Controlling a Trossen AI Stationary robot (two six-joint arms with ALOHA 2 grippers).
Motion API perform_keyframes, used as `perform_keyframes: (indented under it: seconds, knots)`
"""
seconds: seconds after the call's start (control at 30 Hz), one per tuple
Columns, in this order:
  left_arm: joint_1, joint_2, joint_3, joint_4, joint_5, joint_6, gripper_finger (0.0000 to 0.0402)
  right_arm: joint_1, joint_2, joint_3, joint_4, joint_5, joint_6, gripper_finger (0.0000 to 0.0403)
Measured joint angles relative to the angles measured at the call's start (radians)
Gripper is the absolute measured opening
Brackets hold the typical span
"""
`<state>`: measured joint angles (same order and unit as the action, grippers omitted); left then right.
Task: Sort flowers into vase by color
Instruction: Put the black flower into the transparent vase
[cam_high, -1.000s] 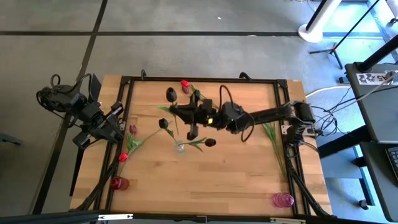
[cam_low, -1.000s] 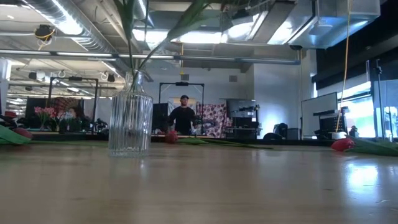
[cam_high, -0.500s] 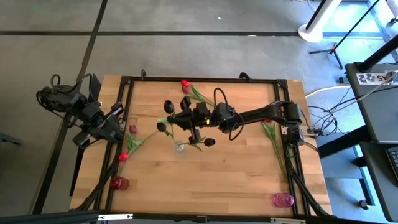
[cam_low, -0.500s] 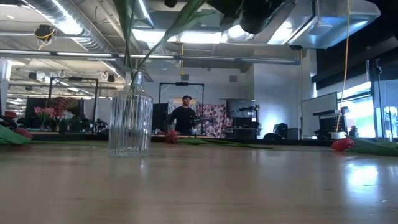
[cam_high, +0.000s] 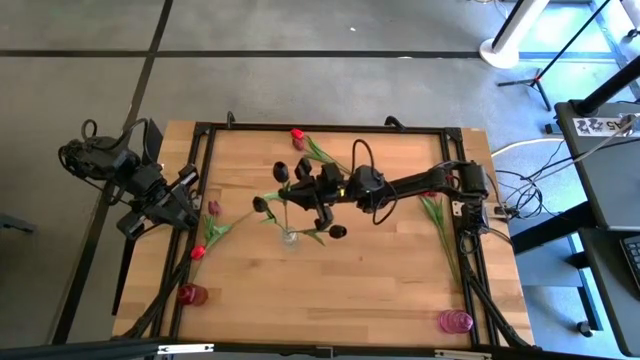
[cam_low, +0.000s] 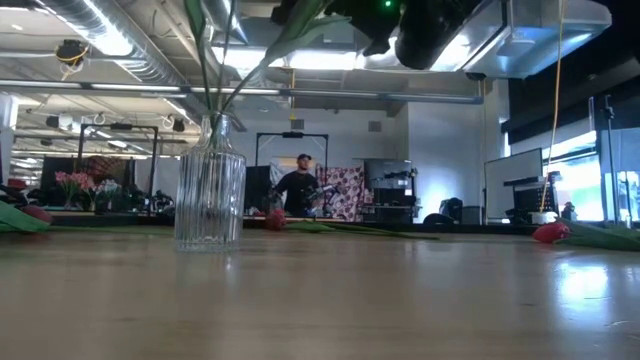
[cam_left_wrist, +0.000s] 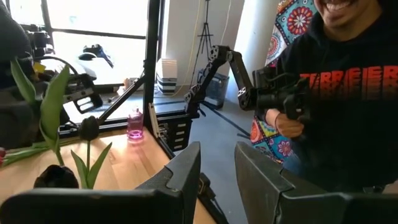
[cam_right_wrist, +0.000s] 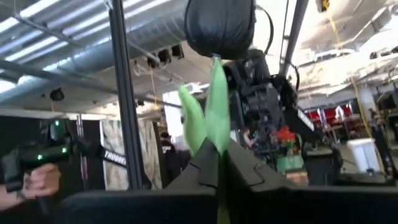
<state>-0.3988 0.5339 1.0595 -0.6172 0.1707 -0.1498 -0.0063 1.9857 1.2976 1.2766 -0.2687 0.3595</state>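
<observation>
Behind, a hoodie (cam_left_wrist: 348, 106) reads "TERRIFIER"; right gripper (cam_high: 296, 188) clamps a dark tulip (cam_right_wrist: 221, 28), left gripper (cam_left_wrist: 216, 167) parted, empty

I count three dark tulips (cam_high: 261, 204), at least two red tulips (cam_high: 297, 133) and two mauve tulips (cam_high: 213, 208). Three vases: clear vase (cam_high: 289, 238) centre, red vase (cam_high: 192, 294) at 7 o'clock, pink vase (cam_high: 455, 321) at 5 o'clock.

The counter (cam_high: 380, 280) is pale wood grain inside a black frame. A clear ribbed glass vase (cam_low: 209, 184) holds green stems. Dark maroon-black tulip heads (cam_high: 338, 231) spread around it; a bright red tulip (cam_high: 297, 134) lies at the far edge. A red vase (cam_high: 191, 294) and a pink vase (cam_high: 455, 321) stand near the front corners.
</observation>
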Motion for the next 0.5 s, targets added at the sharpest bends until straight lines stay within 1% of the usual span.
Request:
perform_keyframes:
  seconds: [0.1, 0.27, 0.5]
  knots:
    - [0.000, 0.000, 0.000, -0.003, 0.000, 0.003, 0.0096, 0.000, 0.000, -0.005, -0.004, 0.003, 0.001, 0.0003]
    - [0.000, 0.000, 0.000, -0.003, 0.000, 0.003, 0.0096, 0.000, 0.002, -0.006, -0.082, -0.067, -0.075, 0.0003]
    - [0.000, 0.000, 0.000, -0.003, -0.009, 0.003, 0.0096, 0.000, -0.015, -0.006, -0.047, -0.083, -0.081, 0.0003]
